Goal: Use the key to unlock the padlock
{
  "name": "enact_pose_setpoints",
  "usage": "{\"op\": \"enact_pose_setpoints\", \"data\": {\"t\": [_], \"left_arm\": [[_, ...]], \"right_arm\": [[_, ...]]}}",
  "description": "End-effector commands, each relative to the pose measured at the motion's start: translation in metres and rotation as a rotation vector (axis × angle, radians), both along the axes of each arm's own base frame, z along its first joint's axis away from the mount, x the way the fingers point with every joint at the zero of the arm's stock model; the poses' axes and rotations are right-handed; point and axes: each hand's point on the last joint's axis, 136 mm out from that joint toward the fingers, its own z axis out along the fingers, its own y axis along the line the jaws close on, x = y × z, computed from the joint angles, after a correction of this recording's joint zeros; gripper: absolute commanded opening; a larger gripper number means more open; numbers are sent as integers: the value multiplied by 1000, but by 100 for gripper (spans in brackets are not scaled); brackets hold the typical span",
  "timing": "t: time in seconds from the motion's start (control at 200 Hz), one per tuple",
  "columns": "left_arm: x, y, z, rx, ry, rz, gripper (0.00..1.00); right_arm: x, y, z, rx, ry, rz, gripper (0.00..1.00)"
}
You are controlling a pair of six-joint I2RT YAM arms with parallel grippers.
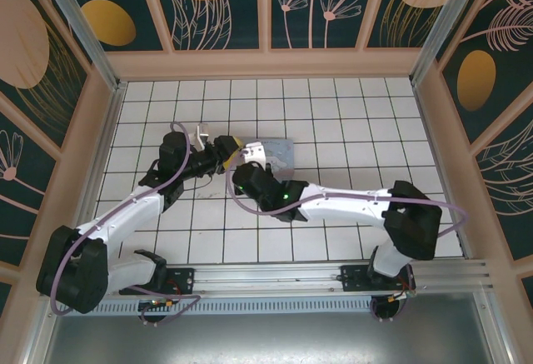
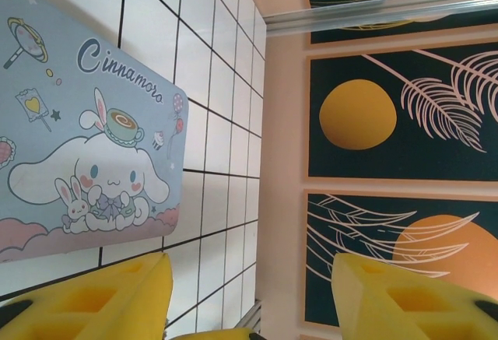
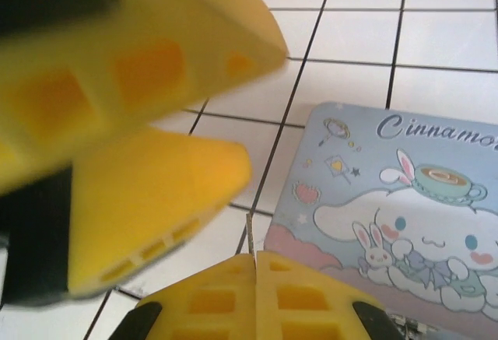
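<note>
My right gripper [image 3: 255,259] is shut on the key [image 3: 250,233], a thin dull-metal sliver that sticks up from between the yellow pads. Just ahead and to its left, the left gripper's two yellow fingers [image 3: 159,192] loom close and blurred. In the left wrist view my left gripper [image 2: 250,270] stands open, with nothing between its fingers. From above, the left gripper [image 1: 226,149] and right gripper [image 1: 242,167] meet tip to tip beside the tin. The padlock is out of view.
A pastel blue cartoon tin [image 1: 273,154] lies flat on the white tiled floor [image 1: 333,114], to the right of the gripper tips, partly beneath the right gripper; it is also the tin [image 3: 405,200] in the right wrist view. Patterned walls enclose the floor on three sides.
</note>
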Motion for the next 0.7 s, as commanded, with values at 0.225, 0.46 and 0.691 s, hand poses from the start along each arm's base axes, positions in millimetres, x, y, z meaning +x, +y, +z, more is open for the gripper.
{"op": "enact_pose_setpoints", "data": {"t": [0.225, 0.46, 0.691], "left_arm": [[2, -5, 15, 2, -36, -17, 52], [0, -14, 19, -2, -38, -35, 52], [-1, -25, 20, -6, -37, -54, 51]], "right_arm": [[-9, -24, 38, 190, -53, 155, 0], [-10, -31, 45, 218, -66, 169, 0], [-8, -25, 42, 209, -55, 177, 0]]}}
